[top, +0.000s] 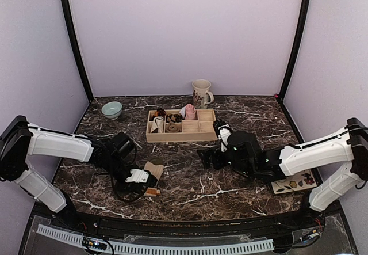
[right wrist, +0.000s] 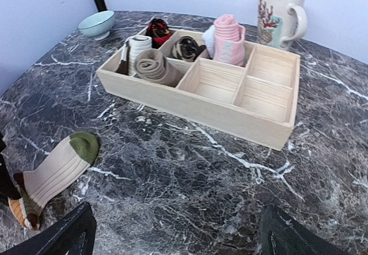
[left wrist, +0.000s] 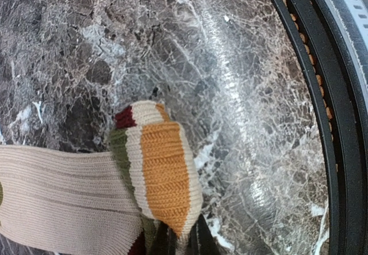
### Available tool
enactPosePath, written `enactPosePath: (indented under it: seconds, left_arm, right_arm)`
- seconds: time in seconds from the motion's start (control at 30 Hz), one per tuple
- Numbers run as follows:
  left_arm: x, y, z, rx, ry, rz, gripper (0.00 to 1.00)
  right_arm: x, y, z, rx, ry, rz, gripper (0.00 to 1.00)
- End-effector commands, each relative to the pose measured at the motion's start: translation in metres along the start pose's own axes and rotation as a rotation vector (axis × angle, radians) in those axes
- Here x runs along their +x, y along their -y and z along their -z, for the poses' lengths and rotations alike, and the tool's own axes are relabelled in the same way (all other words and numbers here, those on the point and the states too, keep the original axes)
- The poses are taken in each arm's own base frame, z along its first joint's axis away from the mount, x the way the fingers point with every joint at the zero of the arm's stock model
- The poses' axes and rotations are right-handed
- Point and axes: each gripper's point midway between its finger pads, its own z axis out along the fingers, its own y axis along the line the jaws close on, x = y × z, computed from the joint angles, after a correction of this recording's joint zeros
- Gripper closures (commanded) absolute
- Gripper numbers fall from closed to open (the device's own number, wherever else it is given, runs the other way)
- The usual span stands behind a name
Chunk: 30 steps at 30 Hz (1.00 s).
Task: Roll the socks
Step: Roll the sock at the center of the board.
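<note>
Gripping the striped cuff end of a tan ribbed fabric sock (left wrist: 63, 197), the left end effector (top: 139, 177) is clamped shut low over the front-left part of the dark marble-patterned surface (top: 259, 122). The left wrist view cuts its dark fingers (left wrist: 164, 244) off at the bottom edge, so the exact pinch point is hard to make out. The cuff bands of orange, cream, green and dark red bunch toward them.

The tan sock lies flat on the surface. Its green toe points toward the pale wooden compartment tray (right wrist: 190, 108) but lies well apart from it. From above, the left arm hides part of the cuff.

A pink fabric sock with pale patches (right wrist: 229, 36) stands rolled in a back compartment of the tray. Its lower part is hidden by the dividers.

The right end effector (right wrist: 175, 226) hovers near the front of the tray with its jaws spread wide and nothing between them. Only the two black fingertips show, at the bottom corners of its wrist view.

Other tray compartments hold small rolled bundles:
- a cream one (right wrist: 138, 49)
- a brown one (right wrist: 156, 69)
- two darker ones behind, whose detail is unclear

Behind the tray stands a cream ceramic mug with a red branch print (right wrist: 275, 14), and to the left a pale green bowl (right wrist: 96, 23). A flat card with leaf shapes (top: 294, 182) lies partly under the right arm.
</note>
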Motion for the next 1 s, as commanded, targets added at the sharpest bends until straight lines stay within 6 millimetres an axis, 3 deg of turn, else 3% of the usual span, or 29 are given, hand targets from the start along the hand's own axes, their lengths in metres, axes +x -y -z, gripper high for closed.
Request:
enactPosePath:
  seconds: [0.0,0.1,0.2,0.63,0.77,0.87,0.97]
  left_arm:
    - [0.035,0.043,-0.013,0.191,-0.129,0.125,1.00]
    - [0.038,0.039,-0.017,0.194,-0.151,0.143,1.00]
    - [0.035,0.036,-0.017,0.190,-0.143,0.162,1.00]
    - [0.040,0.055,-0.016,0.236,-0.127,0.167,1.00]
    - [0.040,0.050,-0.018,0.233,-0.136,0.179,1.00]
    - [0.040,0.045,-0.018,0.214,-0.143,0.181,1.00]
    - [0.040,0.045,-0.017,0.209,-0.145,0.185,1.00]
  right_arm:
    - [-0.037,-0.034,0.011,-0.115,0.089,0.037,0.01]
    - [-0.041,-0.033,0.013,-0.112,0.089,0.009,0.01]
    - [-0.043,-0.036,0.015,-0.129,0.090,-0.024,0.11]
    - [-0.061,-0.062,0.012,-0.254,0.082,-0.125,0.24]
    - [-0.052,-0.079,-0.009,-0.317,0.027,-0.130,0.30]
    - [-0.033,-0.102,-0.032,-0.378,-0.054,-0.084,0.36]
    - [-0.029,-0.122,-0.047,-0.464,-0.049,-0.089,0.42]
